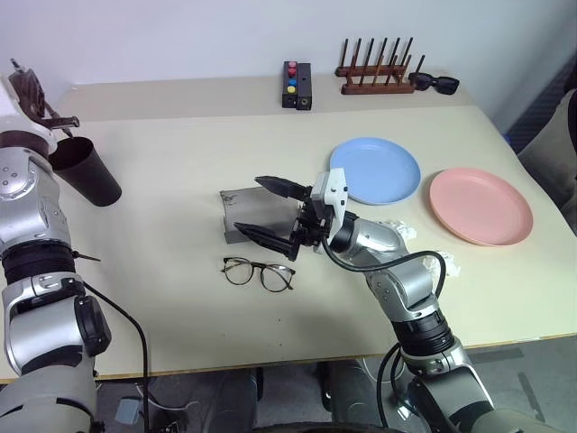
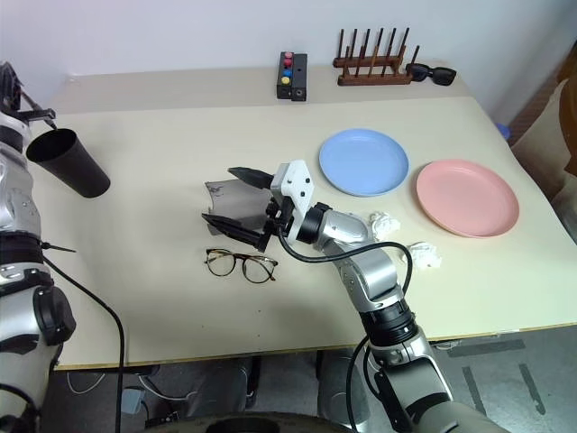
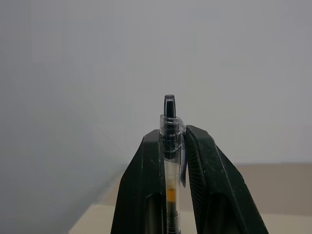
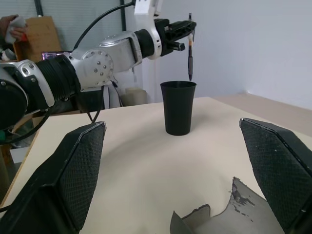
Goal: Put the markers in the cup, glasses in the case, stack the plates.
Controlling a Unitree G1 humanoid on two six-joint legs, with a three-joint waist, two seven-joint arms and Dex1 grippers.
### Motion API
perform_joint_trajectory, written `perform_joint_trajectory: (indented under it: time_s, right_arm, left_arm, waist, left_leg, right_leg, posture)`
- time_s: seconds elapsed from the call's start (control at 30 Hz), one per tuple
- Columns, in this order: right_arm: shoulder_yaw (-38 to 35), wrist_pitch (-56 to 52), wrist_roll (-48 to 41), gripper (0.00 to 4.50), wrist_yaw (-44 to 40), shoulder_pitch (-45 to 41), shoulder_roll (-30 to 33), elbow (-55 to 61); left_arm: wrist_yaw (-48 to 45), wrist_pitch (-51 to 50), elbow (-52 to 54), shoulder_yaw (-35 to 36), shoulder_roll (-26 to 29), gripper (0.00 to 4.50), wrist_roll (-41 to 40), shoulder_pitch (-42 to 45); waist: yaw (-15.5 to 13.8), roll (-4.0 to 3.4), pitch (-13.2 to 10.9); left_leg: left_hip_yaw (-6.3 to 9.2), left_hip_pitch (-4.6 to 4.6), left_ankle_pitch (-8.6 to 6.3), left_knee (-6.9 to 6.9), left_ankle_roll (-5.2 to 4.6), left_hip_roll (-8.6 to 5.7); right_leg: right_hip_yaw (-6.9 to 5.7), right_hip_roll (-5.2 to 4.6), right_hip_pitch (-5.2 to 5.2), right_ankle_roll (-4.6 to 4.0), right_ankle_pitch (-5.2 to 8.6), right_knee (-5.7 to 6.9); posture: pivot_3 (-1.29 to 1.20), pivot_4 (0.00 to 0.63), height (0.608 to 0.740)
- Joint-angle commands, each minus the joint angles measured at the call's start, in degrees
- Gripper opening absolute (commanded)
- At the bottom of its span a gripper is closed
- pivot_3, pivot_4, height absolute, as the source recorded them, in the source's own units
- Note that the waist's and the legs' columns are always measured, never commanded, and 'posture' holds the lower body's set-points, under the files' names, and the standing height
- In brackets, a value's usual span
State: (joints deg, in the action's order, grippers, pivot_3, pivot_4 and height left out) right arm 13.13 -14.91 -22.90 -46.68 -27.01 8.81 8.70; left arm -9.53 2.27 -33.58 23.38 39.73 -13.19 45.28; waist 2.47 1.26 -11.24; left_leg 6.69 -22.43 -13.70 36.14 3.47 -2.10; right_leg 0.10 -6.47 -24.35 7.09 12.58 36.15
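A broad cream desk (image 1: pixel 180 325) with rounded corners stands against a plain pale grey-white wall (image 1: pixel 180 36). Grey floor (image 2: pixel 532 379) shows beyond its near right corner. The light is even and soft.

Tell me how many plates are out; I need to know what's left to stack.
2. The blue plate lies just beyond the right gripper; the pink plate lies apart to its right. Neither is stacked.
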Motion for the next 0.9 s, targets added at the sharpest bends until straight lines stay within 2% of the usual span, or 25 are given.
perform_joint_trajectory:
  time_s: [0.03, 0.33, 0.73, 0.8, 0.83, 0.9]
  right_arm:
    - [0.02, 0.10, -0.94, 4.50, -0.33, -0.43, -0.29, 1.69]
    - [-0.35, 0.53, -0.92, 4.50, -0.39, -1.78, -0.72, 1.50]
    - [-0.06, 0.65, -0.52, 4.50, -0.84, -2.67, -0.84, 0.95]
    - [-0.11, 0.62, -0.52, 4.50, -0.84, -2.72, -0.86, 0.89]
    - [-0.12, 0.60, -0.52, 4.50, -0.84, -2.73, -0.86, 0.88]
    - [-0.11, 0.56, -0.53, 4.50, -0.84, -2.70, -0.87, 0.90]
  left_arm:
    - [1.69, -3.55, 4.28, 0.33, -0.16, 0.05, 0.17, -1.62]
    - [3.99, -5.82, 8.01, 1.20, -0.39, 0.05, 0.79, -6.32]
    - [4.76, -6.18, 7.72, 1.50, -1.32, 0.05, -0.14, -7.13]
    - [5.03, -6.28, 7.69, 1.59, -1.39, 1.06, -0.16, -7.08]
    - [5.12, -6.32, 7.72, 1.60, -1.41, 1.37, -0.13, -7.06]
    - [5.17, -6.45, 7.91, 1.62, -1.46, 2.34, -0.09, -7.10]
  waist:
    - [0.04, 0.00, 0.00]
    - [-0.07, 0.00, 0.00]
    - [-0.07, 0.00, 0.00]
    - [-0.05, 0.00, 0.00]
    - [-0.06, 0.00, 0.00]
    - [-0.07, 0.00, 0.00]
  left_leg:
    - [0.00, 0.00, 0.00, 0.00, 0.00, 0.00]
    - [0.01, 0.01, 0.00, 0.00, 0.01, 0.00]
    - [0.01, 0.01, 0.01, -0.02, 0.03, 0.00]
    - [0.01, 0.01, 0.01, -0.02, 0.03, 0.00]
    - [0.01, 0.01, 0.01, -0.02, 0.03, 0.00]
    - [0.01, 0.01, 0.01, -0.02, 0.03, 0.00]
  right_leg:
    - [0.00, 0.00, 0.00, 0.00, 0.00, 0.00]
    - [0.00, 0.00, 0.00, -0.01, 0.00, -0.01]
    - [0.00, 0.00, 0.00, -0.01, 0.00, -0.02]
    - [0.00, 0.00, 0.00, -0.01, 0.00, -0.01]
    - [0.00, 0.00, 0.00, -0.01, 0.00, -0.02]
    - [0.00, 0.00, 0.00, -0.01, 0.00, -0.02]
  posture:
    - [0.00, 0.150, 0.734]
    - [0.00, 0.150, 0.734]
    - [0.00, 0.150, 0.734]
    - [0.00, 0.150, 0.734]
    - [0.00, 0.150, 0.734]
    - [0.00, 0.150, 0.734]
